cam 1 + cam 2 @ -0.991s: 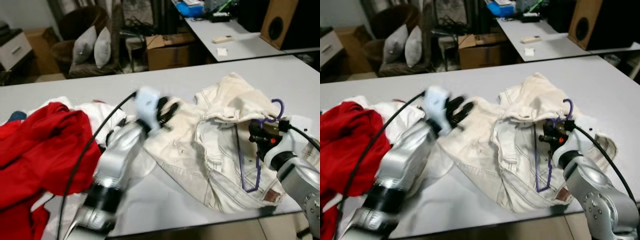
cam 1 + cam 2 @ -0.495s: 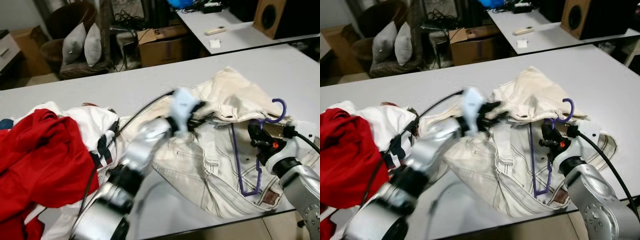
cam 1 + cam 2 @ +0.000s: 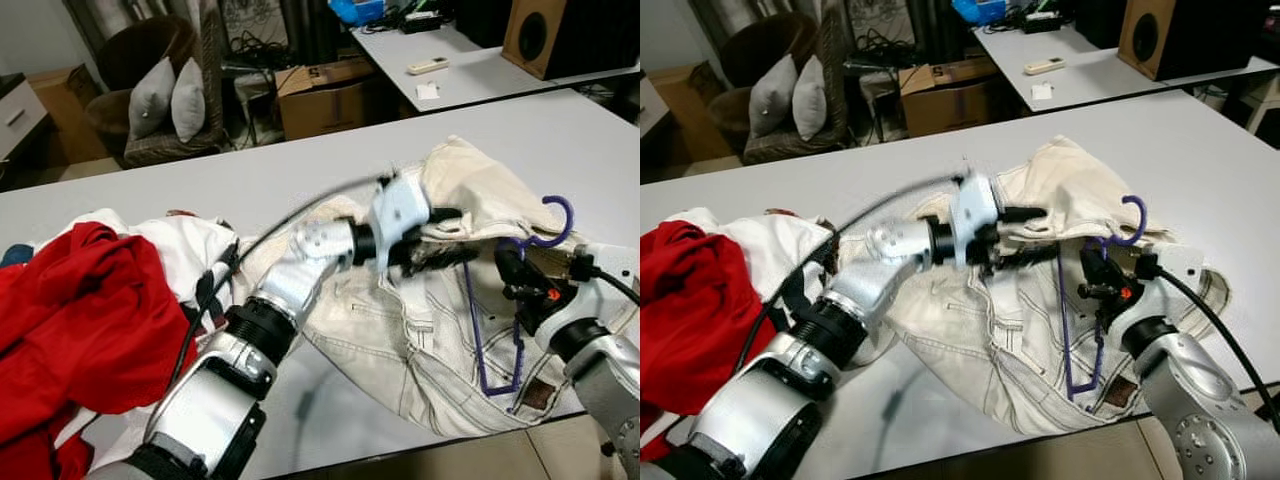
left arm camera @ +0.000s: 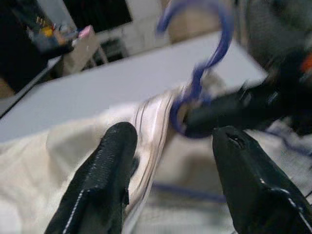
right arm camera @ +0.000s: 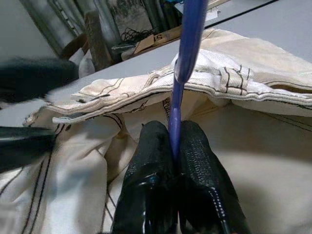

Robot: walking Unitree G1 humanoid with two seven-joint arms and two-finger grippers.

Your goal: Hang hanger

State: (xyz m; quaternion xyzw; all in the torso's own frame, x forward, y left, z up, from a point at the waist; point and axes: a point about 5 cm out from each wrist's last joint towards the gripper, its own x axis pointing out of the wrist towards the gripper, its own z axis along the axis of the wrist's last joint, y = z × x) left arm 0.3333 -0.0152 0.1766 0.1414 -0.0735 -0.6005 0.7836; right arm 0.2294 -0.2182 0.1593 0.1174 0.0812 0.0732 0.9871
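Observation:
A purple hanger (image 3: 480, 335) lies partly on cream jeans (image 3: 400, 320) spread over the grey table (image 3: 250, 180), its hook (image 3: 555, 215) raised at the waistband. My right gripper (image 3: 515, 278) is shut on the hanger's neck just below the hook; the right wrist view shows the purple rod (image 5: 174, 122) pinched between both fingers (image 5: 151, 165). My left gripper (image 3: 455, 237) reaches across the jeans to the waistband, close beside the right gripper. It is open, and the left wrist view has the waistband edge (image 4: 153, 126) and the hook (image 4: 214, 48) between and beyond its fingers (image 4: 109, 165).
A red garment (image 3: 70, 310) and a white garment (image 3: 190, 250) are heaped on the table's left. Behind the table stand a cardboard box (image 3: 320, 90), a chair with cushions (image 3: 150, 100), a second table (image 3: 470, 75) and a speaker (image 3: 545, 35). The table's front edge runs just under the jeans.
My left arm has swept right, from beside the white garment across the jeans to the waistband by the hanger. The right gripper has kept its hold on the hanger. The camera has shifted slightly.

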